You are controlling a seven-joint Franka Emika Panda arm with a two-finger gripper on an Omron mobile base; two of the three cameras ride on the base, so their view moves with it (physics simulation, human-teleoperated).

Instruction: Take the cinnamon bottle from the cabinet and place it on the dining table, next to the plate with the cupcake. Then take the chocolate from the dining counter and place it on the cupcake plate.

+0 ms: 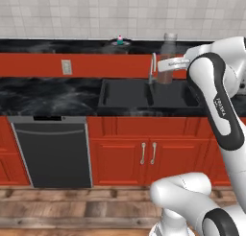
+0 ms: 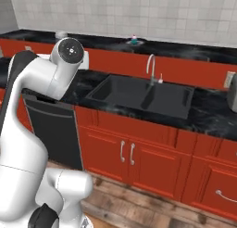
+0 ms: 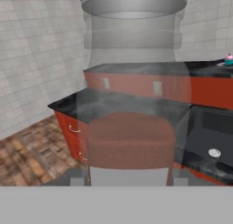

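My gripper (image 1: 166, 66) is shut on the cinnamon bottle (image 1: 165, 77), which it holds upright in the air in front of the counter. The clear bottle (image 3: 131, 104), with reddish-brown contents and a grey cap, stands close in the middle of the hand view, with the gripper (image 3: 129, 178) at its base. On the dining table (image 1: 48, 45) behind the sink run, the teal-wrapped cupcake (image 1: 119, 39) sits on its plate (image 1: 115, 43), left of and beyond the bottle. The cupcake (image 2: 134, 39) also appears in the right base view. The chocolate and the cabinet are out of view.
A black sink (image 1: 144, 93) with a silver faucet (image 1: 153, 67) lies beyond the bottle. A dishwasher (image 1: 52, 153) sits under the counter at the left, and red cupboard doors (image 1: 148, 156) are below the sink. A toaster (image 2: 231, 93) stands at the right edge.
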